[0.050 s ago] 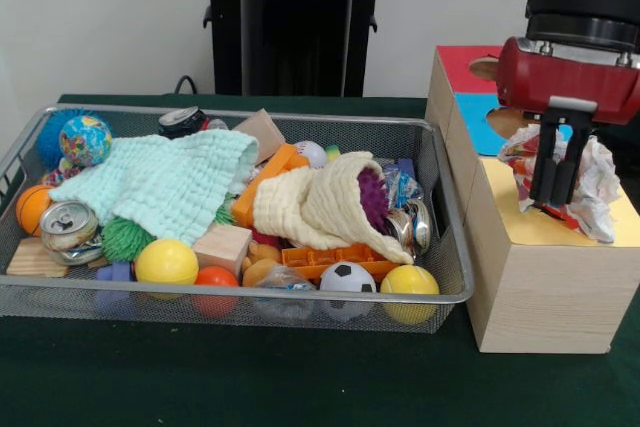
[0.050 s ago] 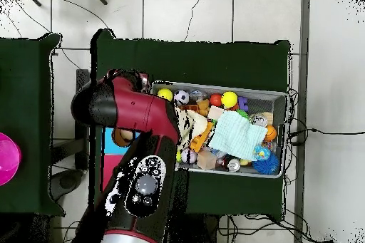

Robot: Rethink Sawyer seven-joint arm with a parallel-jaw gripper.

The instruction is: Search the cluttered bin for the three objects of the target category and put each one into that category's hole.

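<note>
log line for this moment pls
gripper over box yellow panel | shut on crumpled wrapper | bin cluttered

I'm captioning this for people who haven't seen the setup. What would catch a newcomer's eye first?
Probably the red and black arm, whose hand is down on a crumpled wrapper atop the wooden box, over its yellow section. Next, the wire bin beside it, crammed with balls, blocks and cans under a mint green cloth and a cream cloth.
</note>
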